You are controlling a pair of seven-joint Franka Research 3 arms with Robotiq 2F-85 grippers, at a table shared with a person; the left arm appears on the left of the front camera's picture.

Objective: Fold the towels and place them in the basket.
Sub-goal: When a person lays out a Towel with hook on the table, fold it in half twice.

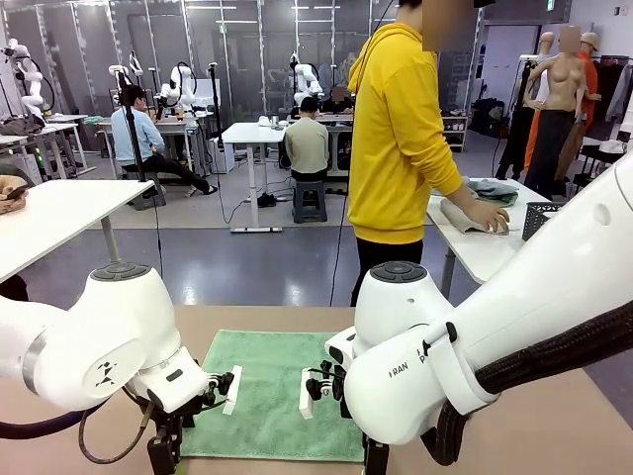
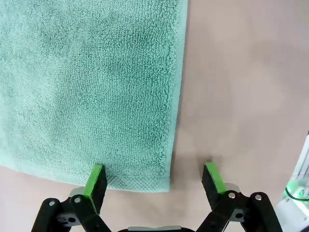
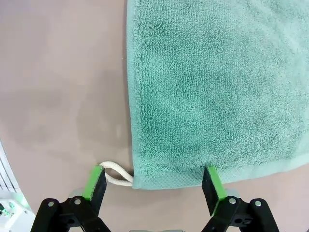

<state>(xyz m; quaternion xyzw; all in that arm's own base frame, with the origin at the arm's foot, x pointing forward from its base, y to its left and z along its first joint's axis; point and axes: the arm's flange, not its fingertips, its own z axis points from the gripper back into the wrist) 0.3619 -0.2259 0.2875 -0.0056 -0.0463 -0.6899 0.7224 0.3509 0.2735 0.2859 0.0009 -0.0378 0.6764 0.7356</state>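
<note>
A mint green towel (image 1: pixel 272 391) lies flat on the brown table between my two arms. In the left wrist view my left gripper (image 2: pixel 154 176) stands open just above the table, straddling one near corner of the towel (image 2: pixel 91 87). My right gripper (image 3: pixel 153 176) is open too, over the other near corner of the towel (image 3: pixel 207 82), where a white loop tag (image 3: pixel 116 174) sticks out. Neither holds anything. At a white side table a person's hand (image 1: pixel 487 218) presses on a pale blue-grey towel (image 1: pixel 463 216). The dark grey lattice basket (image 1: pixel 542 218) stands beside it, partly hidden by my right arm.
The person in a yellow hoodie (image 1: pixel 401 129) stands at the far right of my table. Another crumpled cloth (image 1: pixel 495 190) lies on the white side table (image 1: pixel 475 252). Bare brown tabletop (image 1: pixel 267 322) runs beyond the towel's far edge.
</note>
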